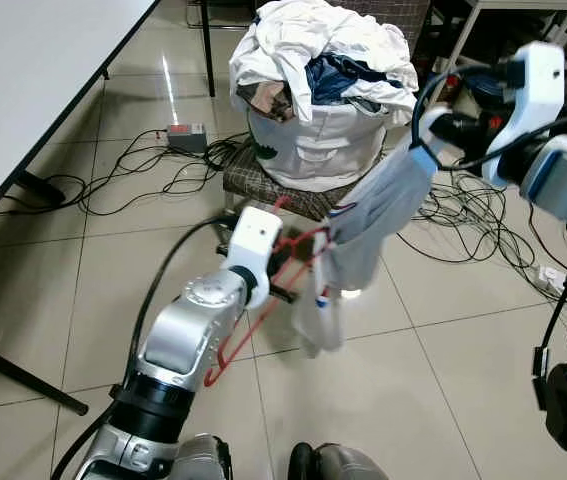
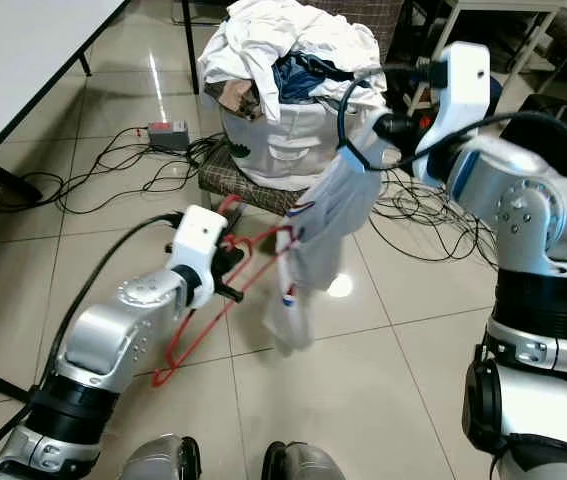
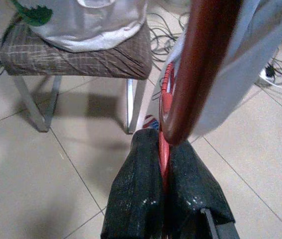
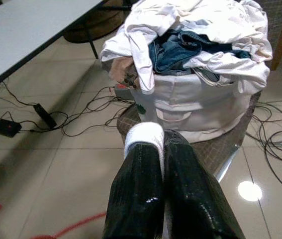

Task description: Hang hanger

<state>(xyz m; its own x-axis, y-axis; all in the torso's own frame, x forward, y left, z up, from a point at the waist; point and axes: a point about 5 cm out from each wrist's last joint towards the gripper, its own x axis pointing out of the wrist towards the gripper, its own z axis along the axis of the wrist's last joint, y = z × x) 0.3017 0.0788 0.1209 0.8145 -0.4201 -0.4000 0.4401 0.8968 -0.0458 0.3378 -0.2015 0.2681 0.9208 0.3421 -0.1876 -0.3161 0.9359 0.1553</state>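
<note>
The left gripper (image 2: 231, 262) pinches the red hanger (image 2: 203, 325), whose long axis slants down toward the robot's feet. Just right of it hangs the pale garment (image 2: 318, 235), its top pinched by the right gripper (image 2: 355, 150). Behind stands the laundry basket (image 2: 288, 140) on a stool (image 3: 81, 62); cables (image 2: 123, 165) litter the floor.

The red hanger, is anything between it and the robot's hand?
No. The left hand is shut right on the red hanger, with nothing between them. The right hand pinches the white garment draped over the hanger's far end.
</note>
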